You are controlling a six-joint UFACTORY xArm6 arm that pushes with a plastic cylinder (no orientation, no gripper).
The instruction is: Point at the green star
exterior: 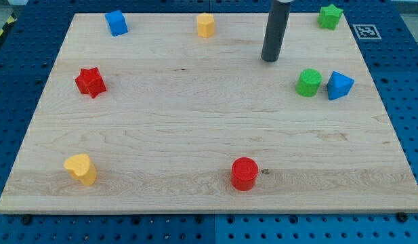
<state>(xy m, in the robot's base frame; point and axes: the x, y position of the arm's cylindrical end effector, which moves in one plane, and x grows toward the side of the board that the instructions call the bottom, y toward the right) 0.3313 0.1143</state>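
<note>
In the camera view, the green star (330,16) is seen at the table's (195,135) far right corner. My tip (269,59) is placed left of and nearer than it, well apart, touching no block. No claw is fitted. A green cylinder (308,83) sits just beside a blue block (339,85).

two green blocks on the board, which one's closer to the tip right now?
The green cylinder, beside the blue triangular block, looks slightly closer to my tip. The green star sits in the view's top right corner.
</note>
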